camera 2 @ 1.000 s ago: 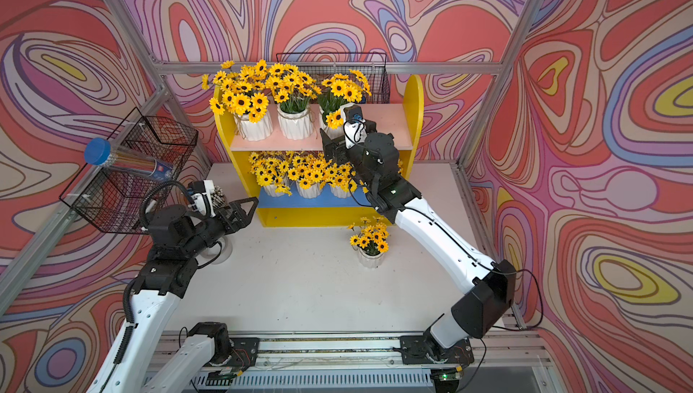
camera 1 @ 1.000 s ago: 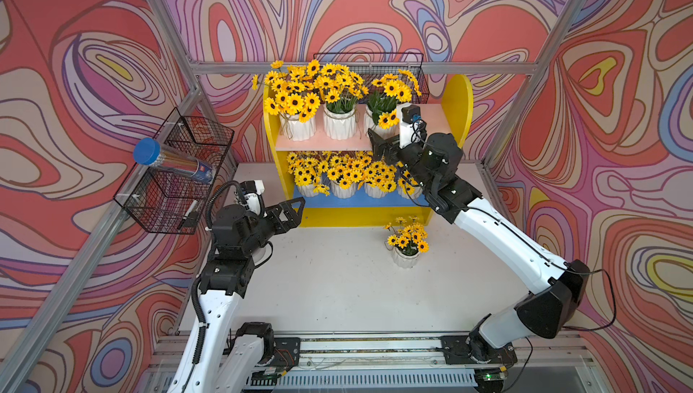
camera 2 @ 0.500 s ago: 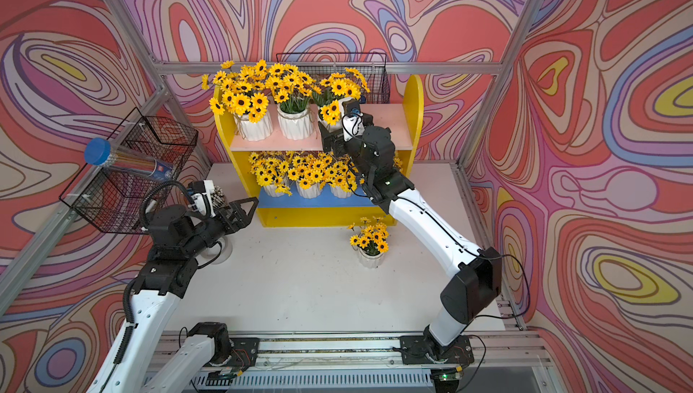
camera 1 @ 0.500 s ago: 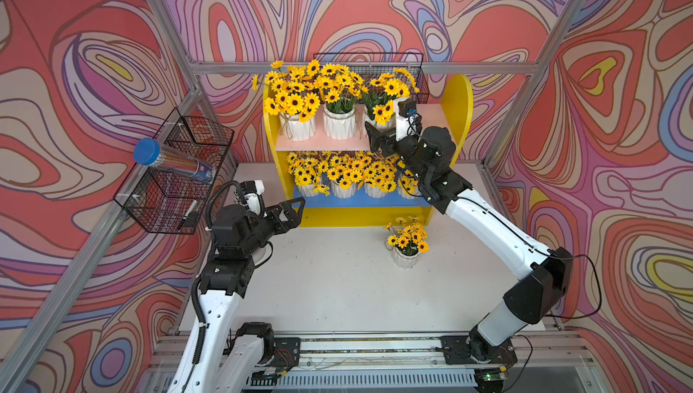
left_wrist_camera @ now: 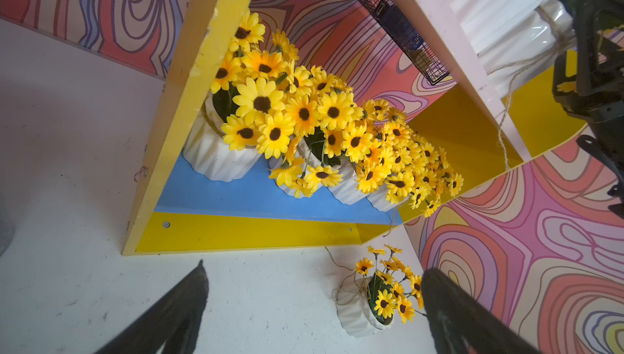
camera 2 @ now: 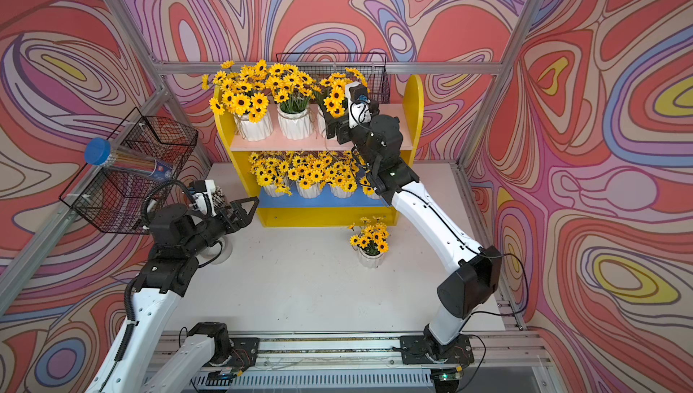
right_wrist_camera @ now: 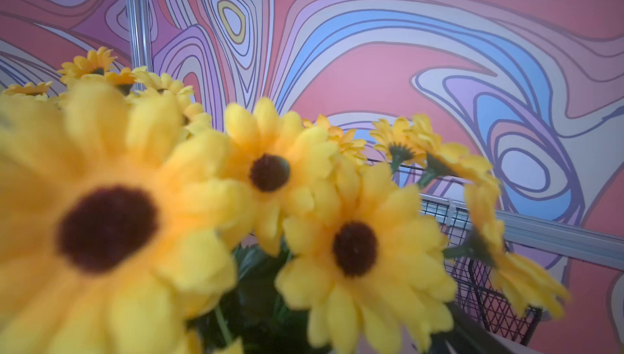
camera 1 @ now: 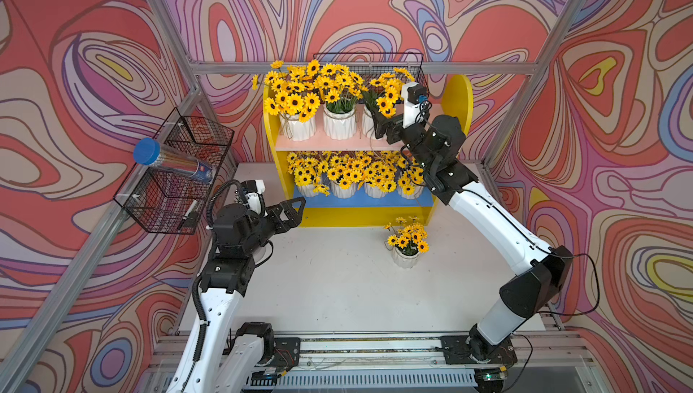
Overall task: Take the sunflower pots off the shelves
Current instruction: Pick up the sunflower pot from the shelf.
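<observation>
Count eight sunflower pots (camera 1: 339, 125): three on the shelves' (camera 1: 455, 98) pink upper board (camera 1: 322, 144), four on the blue lower board (camera 1: 356, 201), one on the table (camera 1: 337, 278). See right gripper (camera 1: 376, 125) spread wide at the rightmost upper pot; left gripper (camera 1: 300, 209) parted, empty.

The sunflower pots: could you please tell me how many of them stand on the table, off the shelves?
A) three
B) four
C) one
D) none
C: a single sunflower pot stands on the white table in front of the shelves; the rest sit on the shelves.
</observation>
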Controlling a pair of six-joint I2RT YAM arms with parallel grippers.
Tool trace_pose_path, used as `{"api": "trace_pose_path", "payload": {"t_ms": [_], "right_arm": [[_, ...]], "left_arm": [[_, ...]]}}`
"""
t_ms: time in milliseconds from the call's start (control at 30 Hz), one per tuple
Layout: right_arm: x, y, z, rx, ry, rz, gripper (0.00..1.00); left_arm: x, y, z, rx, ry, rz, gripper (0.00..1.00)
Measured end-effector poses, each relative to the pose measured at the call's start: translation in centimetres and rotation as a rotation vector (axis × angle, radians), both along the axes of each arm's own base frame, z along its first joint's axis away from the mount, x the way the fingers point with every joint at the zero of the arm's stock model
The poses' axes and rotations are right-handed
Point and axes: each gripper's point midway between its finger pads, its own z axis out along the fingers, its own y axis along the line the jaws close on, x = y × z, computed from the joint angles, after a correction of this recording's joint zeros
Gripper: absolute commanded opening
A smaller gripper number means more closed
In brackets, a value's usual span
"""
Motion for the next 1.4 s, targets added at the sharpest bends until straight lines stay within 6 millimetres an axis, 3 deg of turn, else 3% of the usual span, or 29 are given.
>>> {"api": "trace_pose_path", "payload": {"t_ms": [233,733,1400], "right_arm": [[0.4,1.1,-1.4,-0.014,0.046,0.048,0.98],[2.0,2.0,-1.6,-0.013,0.052,0.046,0.97],[2.1,2.3,-1.1,0.001,0.032,0.056,0.42]], "left_arm": [[0.0,0.0,0.0,0.0,0.0,0.0,1.0],[0.0,0.0,0.0,0.007,-0.004,-0.002,1.0],[-0.1,0.0,0.1,0.016,-0.011,-0.004,1.0]]}}
